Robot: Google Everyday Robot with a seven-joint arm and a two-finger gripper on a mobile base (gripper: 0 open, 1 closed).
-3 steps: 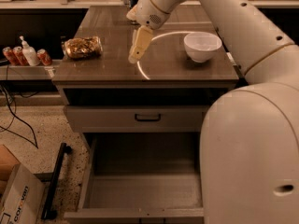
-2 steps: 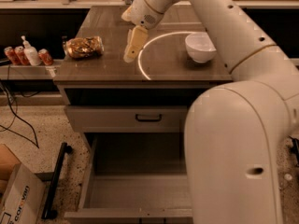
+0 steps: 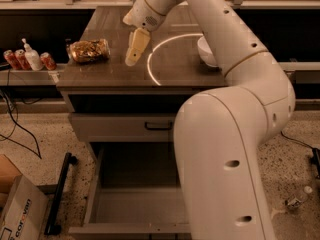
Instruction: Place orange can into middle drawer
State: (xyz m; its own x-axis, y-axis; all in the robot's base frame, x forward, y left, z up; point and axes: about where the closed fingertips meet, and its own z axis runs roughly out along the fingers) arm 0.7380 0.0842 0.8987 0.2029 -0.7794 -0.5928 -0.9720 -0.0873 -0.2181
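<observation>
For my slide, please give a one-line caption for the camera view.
Gripper poised above the countertop near the orange can lying on its side; the middle drawer stands open below.

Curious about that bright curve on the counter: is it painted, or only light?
Camera view: probably glare, a white arc mirrored in the glossy counter, beside the claw hanging near the orange can, which glints too; the open middle drawer below is dim.

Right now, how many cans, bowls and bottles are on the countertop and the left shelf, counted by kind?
Orange can: 1
Red cans: 3
White bowl: 1
White pump bottle: 1
Total: 6
The gripper is over the countertop, beside the orange can.
</observation>
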